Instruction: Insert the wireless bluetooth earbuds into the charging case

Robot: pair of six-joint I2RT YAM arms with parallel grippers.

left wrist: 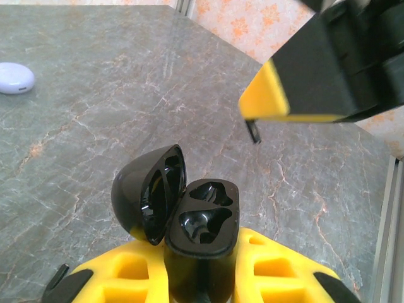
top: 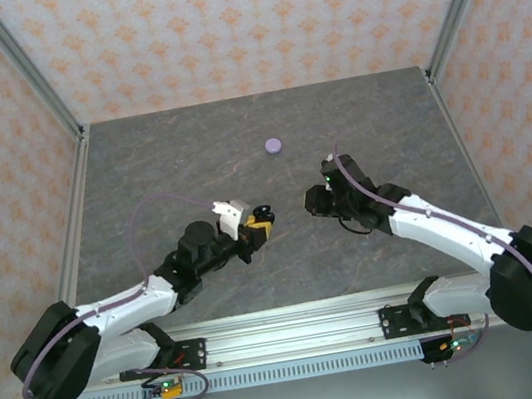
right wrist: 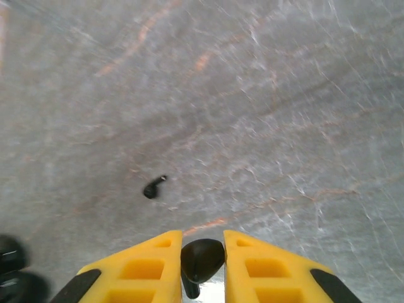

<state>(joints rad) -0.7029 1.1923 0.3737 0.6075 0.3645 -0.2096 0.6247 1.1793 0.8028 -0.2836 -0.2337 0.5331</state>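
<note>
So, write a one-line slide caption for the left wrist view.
Left gripper clamps an open black charging case, both wells empty; lavender case lies closed beyond.

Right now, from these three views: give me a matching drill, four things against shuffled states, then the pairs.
Things:
1. black case
2. lavender case
3. right fingers
4. loose earbud

States:
A. closed, far out on the table
B. lying on the table, untouched
C. lid open, both wells empty, held in the left fingers
D. shut on a black earbud

Pairs: 1-C, 2-A, 3-D, 4-B
</note>
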